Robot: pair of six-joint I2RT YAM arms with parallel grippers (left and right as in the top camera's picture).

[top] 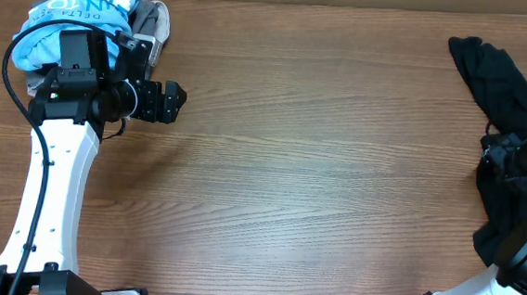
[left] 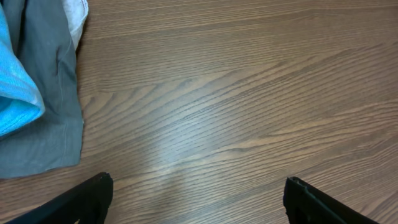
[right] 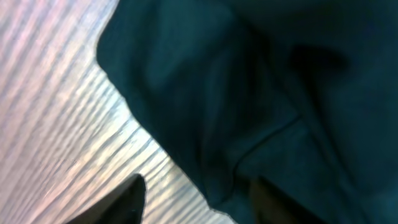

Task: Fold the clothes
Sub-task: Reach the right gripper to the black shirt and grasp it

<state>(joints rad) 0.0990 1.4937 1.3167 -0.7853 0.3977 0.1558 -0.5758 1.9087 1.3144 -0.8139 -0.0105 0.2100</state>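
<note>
A dark garment (top: 499, 78) lies crumpled at the table's right edge and runs down under my right arm. In the right wrist view it (right: 249, 93) fills most of the frame. My right gripper (right: 196, 202) is open, and the garment lies under its fingers. In the overhead view the right gripper (top: 499, 155) sits over the garment's middle. A pile with a light blue printed shirt (top: 78, 9) and a grey garment (top: 153, 19) lies at the back left. My left gripper (top: 170, 102) is open and empty, just right of the pile over bare wood (left: 199, 199).
The wooden table (top: 318, 170) spans the view between the two arms. In the left wrist view the grey garment (left: 53, 93), the blue shirt (left: 15, 93) and a white bit of cloth (left: 78, 15) lie at the left edge.
</note>
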